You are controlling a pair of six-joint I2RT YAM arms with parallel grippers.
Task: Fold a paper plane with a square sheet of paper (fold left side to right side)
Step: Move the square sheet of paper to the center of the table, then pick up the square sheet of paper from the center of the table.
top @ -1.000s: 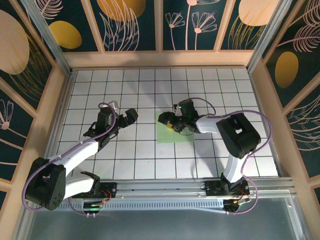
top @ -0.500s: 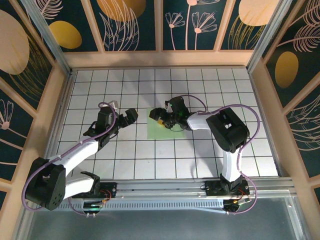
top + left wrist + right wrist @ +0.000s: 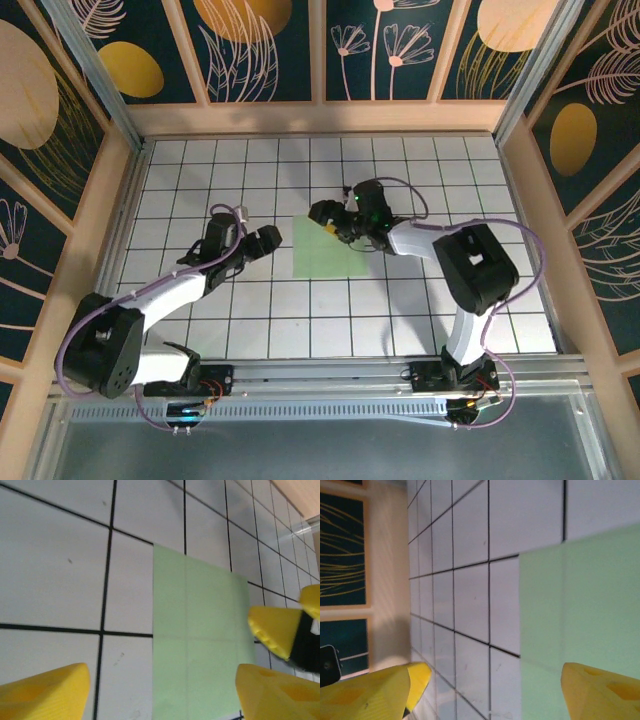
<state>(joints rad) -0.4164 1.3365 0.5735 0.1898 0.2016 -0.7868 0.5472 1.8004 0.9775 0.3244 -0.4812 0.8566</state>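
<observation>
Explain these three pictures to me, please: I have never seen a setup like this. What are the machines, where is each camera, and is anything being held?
Two robot arms are bolted at the near edge of a white gridded table. The wide picture looks down from above and behind them. The other two come from small cameras on the wrists, so the yellow shapes along their bottom edges are each arm's own fingers. One thing lies on the table: a pale green square sheet of paper, lying flat. The left gripper is beside its left edge and the right gripper is at its far edge. Both have their jaws apart and hold nothing.
</observation>
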